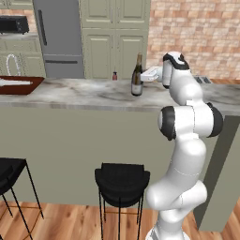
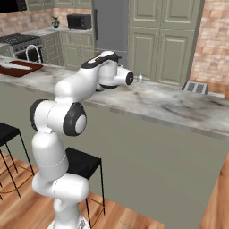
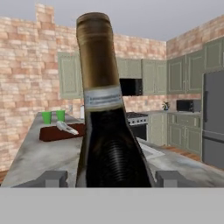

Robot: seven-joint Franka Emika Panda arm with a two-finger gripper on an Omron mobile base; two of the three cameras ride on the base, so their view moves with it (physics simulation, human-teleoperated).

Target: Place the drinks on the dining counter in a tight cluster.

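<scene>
The tall dark wine bottle (image 1: 137, 77) with its pale label stands upright on the dining counter (image 1: 70, 93), a long veined marble top. My gripper (image 1: 144, 76) reaches it from the right at mid height. In the hand view the wine bottle (image 3: 109, 131) rises close up between my fingertips (image 3: 53, 178), which stand wide apart on either side with a thin gap showing, so the gripper (image 3: 109, 178) is open around it. The short maroon bottle (image 1: 115, 76) stands to the left, further back. The small clear water bottle (image 2: 140, 78) with its white cap stands near the counter's far edge.
A dark brown tray (image 1: 19, 85) holding a pale object lies at the counter's left end, with two green cups (image 3: 53, 116) beyond it. Black bar stools (image 1: 122, 180) stand under the counter's near side. A vent grille (image 2: 195, 87) lies at the right.
</scene>
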